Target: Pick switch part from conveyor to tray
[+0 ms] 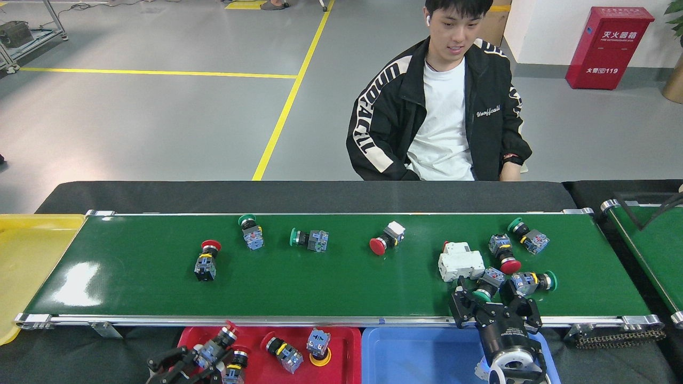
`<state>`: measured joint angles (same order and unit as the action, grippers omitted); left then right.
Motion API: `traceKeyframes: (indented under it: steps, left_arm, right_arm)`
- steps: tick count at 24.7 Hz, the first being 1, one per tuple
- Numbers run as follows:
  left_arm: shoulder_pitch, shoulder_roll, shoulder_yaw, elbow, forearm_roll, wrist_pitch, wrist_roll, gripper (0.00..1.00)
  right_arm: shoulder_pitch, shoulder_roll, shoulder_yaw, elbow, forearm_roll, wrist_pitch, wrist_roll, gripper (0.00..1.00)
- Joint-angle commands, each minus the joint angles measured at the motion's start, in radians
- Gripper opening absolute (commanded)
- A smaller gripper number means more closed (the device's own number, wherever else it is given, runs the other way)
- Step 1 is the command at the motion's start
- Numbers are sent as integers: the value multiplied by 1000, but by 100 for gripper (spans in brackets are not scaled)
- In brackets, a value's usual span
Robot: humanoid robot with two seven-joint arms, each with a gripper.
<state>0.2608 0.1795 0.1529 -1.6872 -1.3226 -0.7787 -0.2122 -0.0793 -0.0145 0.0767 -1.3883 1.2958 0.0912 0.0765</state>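
While the conveyor (331, 277) carries a scatter of switch parts, the left end effector (205, 354) sits low over the red tray (341, 354), clenched on a red-capped switch part (220, 341). Three further parts lie in that tray. The right end effector (493, 298) is over the belt's near edge, its fingers spread either side of a green-capped switch part (488, 285); whether they touch it cannot be told. A white breaker block (460, 261) lies just beside that part. The blue tray (421, 357) is beneath the right arm. On the belt's left, a lone red-capped part (207, 260) lies free. A person (440, 101) sits behind the table (304, 196).
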Motion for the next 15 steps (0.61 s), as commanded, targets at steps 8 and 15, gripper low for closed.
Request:
traceKeyframes:
  steps: [8, 15]
  left_arm:
    - [-5, -11, 27, -12, 34, -7, 20, 100]
    - [-67, -126, 214, 6, 22, 47, 8, 99]
  right_arm:
    - [-16, -33, 2, -9, -29, -151, 22, 2]
    - [89, -30, 3, -216, -41, -312, 22, 3]
